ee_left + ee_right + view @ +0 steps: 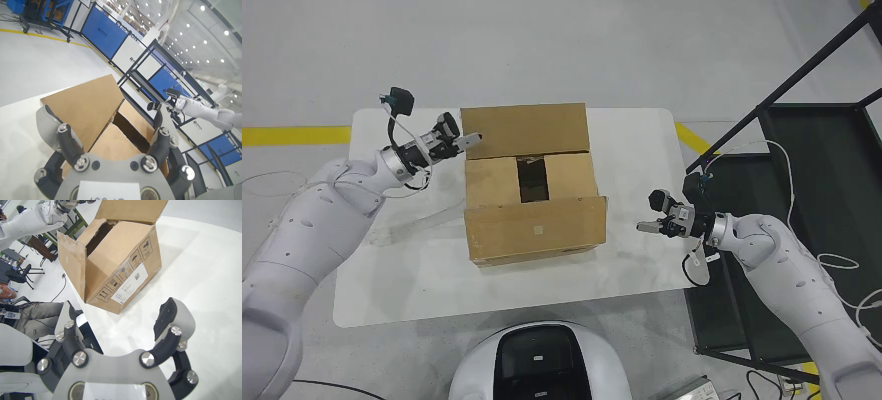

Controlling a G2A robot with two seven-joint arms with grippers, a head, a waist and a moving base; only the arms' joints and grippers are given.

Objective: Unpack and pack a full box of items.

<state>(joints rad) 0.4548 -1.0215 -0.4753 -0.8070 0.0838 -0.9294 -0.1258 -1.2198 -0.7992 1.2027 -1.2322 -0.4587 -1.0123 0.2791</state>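
Centrally on the white table (642, 150), the cardboard box (532, 190) is sitting upright with its top partly undone. Its far flap (525, 128) is lying folded back, away from the robot, while the near flap (537, 228) is leaning out toward the robot. Between them, the 2 inner flaps are lying nearly flat over the opening, leaving a dark gap (534, 178) in the middle; what is lying inside is too dark to tell. A white shipping label (130, 285) is showing on the box's right side wall.

The left gripper (470, 141) is hovering at the left edge of the far flap, its fingers spread wide and gripping nothing; in the left wrist view the flap is showing between them, though whether a pad is touching the cardboard is not clear. The right gripper (647, 227) is hanging over the table's right part, beside the box's right wall and apart from it, its fingers likewise spread and holding nothing.

A black metal rack (802, 150) is standing just off the table's right edge.
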